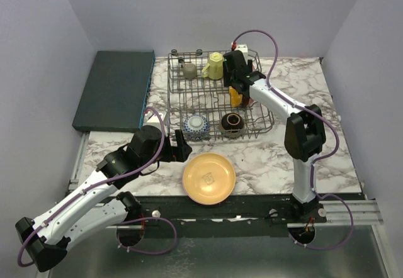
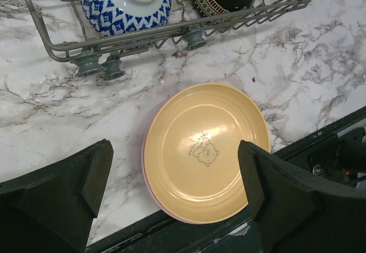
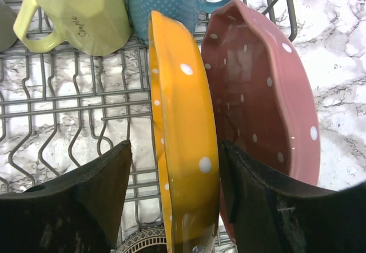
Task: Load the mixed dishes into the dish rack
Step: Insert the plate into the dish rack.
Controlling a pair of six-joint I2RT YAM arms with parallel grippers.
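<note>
Releasing orange plate, beside pink plate

Open marble [image 1: 271, 158] flanks tan plate [image 1: 209, 178]; dish rack [image 1: 208, 105] blocks beyond.

Lab booth, plain grey walls [image 1: 208, 7]

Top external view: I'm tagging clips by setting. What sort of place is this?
Probably a robot test booth, not a kitchen: plain pale walls enclose a marble-patterned tabletop, two robot arms are bolted along its near edge, and a grey metal wire dish rack stands on it.
</note>
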